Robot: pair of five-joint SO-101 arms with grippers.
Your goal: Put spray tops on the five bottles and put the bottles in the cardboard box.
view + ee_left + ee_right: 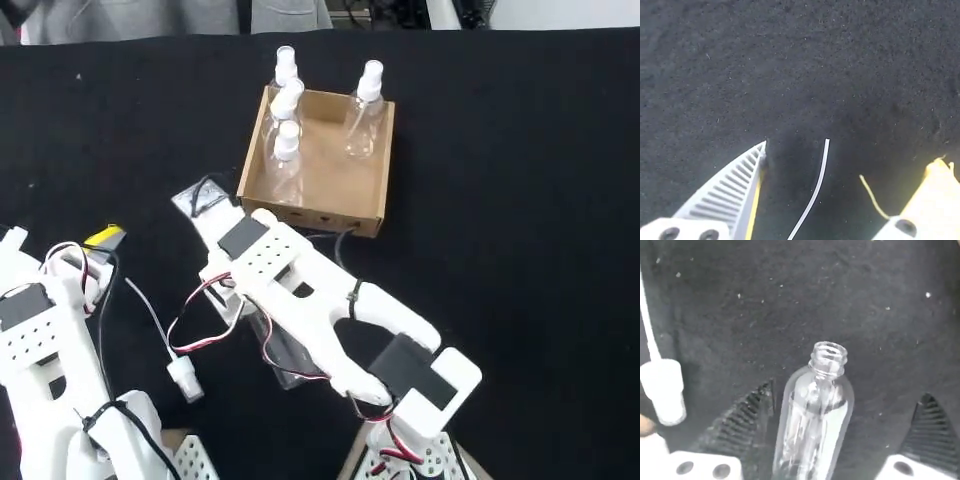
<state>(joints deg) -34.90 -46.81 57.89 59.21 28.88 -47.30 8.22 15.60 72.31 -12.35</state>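
Note:
A cardboard box (318, 213) sits at the back middle of the black table. Several clear bottles with white spray tops stand in it, such as one at the right (366, 108) and one at the front left (286, 158). An uncapped clear bottle (815, 415) lies on the cloth between the black fingers of my open right gripper (848, 390), neck pointing away. In the high view that bottle (285, 355) lies under the right arm. A loose spray top (183, 378) (662, 390) rests beside it. Its thin white tube (817, 190) runs between the fingers of my open left gripper (852, 152).
A grey plastic piece with a black cable (195, 200), part of my right arm's hand, is beside the box's front left corner. The right arm (300, 290) stretches across the table's middle, and the left arm (50, 330) stands at the front left. Bare cloth lies right of the box.

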